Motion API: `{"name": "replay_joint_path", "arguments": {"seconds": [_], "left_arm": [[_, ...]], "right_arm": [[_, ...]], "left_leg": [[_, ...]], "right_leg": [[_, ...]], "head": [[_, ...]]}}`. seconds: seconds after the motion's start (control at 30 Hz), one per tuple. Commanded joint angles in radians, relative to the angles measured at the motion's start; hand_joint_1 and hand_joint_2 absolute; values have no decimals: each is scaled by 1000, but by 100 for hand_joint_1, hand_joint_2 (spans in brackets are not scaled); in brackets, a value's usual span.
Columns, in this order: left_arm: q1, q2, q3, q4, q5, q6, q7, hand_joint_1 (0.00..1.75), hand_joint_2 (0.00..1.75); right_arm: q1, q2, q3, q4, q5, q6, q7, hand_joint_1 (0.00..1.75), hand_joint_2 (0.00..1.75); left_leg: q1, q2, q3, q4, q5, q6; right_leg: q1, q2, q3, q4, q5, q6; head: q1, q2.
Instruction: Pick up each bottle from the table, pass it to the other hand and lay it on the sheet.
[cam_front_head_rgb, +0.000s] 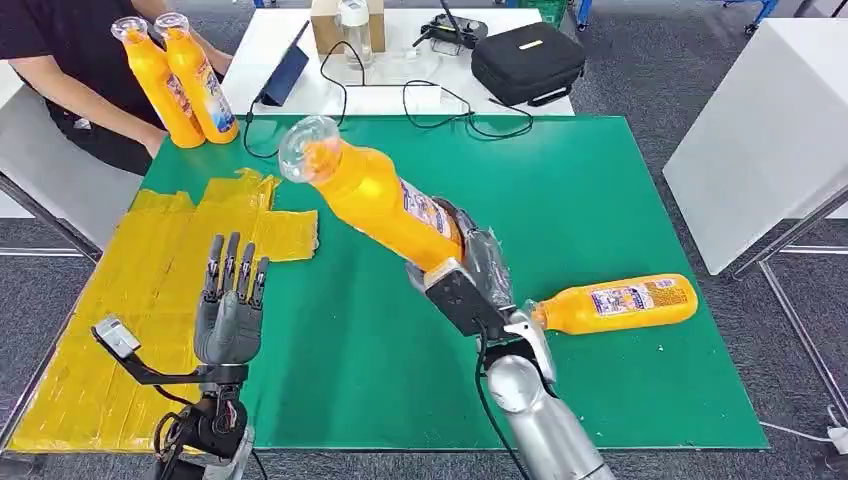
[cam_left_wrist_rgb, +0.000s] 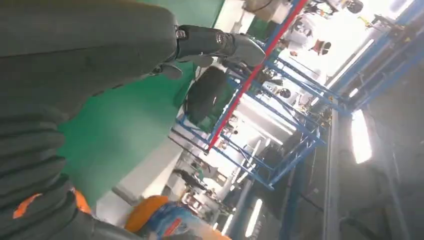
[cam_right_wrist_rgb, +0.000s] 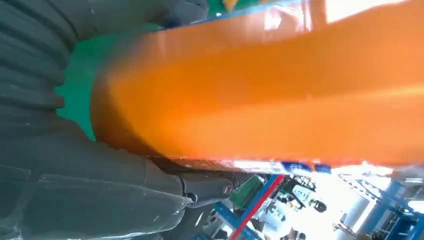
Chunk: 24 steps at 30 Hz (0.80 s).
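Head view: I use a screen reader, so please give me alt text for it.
The robot's right hand holds an orange bottle tilted above the green mat. Its left hand is open over the yellow sheet; another bottle lies on the mat.

head view looks down from above both hands; each wrist view sits close behind its own hand, both sharing the green mat (cam_front_head_rgb: 600, 180) beyond.

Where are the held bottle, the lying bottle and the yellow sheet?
held bottle (cam_front_head_rgb: 375, 195), head view, orange body
lying bottle (cam_front_head_rgb: 620, 302), head view, its label
yellow sheet (cam_front_head_rgb: 130, 300), head view, bare middle
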Motion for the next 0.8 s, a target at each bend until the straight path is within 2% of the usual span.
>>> {"name": "replay_joint_path", "arguments": {"seconds": [0.03, 0.6, 0.8], "left_arm": [[-11, 4, -39, 23, 8, 10, 0, 0, 175], [-11, 4, -39, 23, 8, 10, 0, 0, 175], [-20, -4, -103, 45, 73, -27, 33, 0, 175]], "right_arm": [[-68, 15, 27, 111, -11, -9, 4, 175, 175], [-68, 15, 27, 111, -11, -9, 4, 175, 175], [-127, 76, 45, 212, 20, 11, 29, 175, 175]], "left_leg": [[-1, 2, 4, -1, -1, 2], [-1, 1, 5, -1, -1, 2], [-1, 2, 3, 0, -1, 2]], "right_leg": [[0, 0, 4, -2, -1, -2], [0, -1, 5, -2, -1, -2], [0, 0, 3, 0, -1, -2]], "head": [[0, 0], [0, 0], [0, 0]]}}
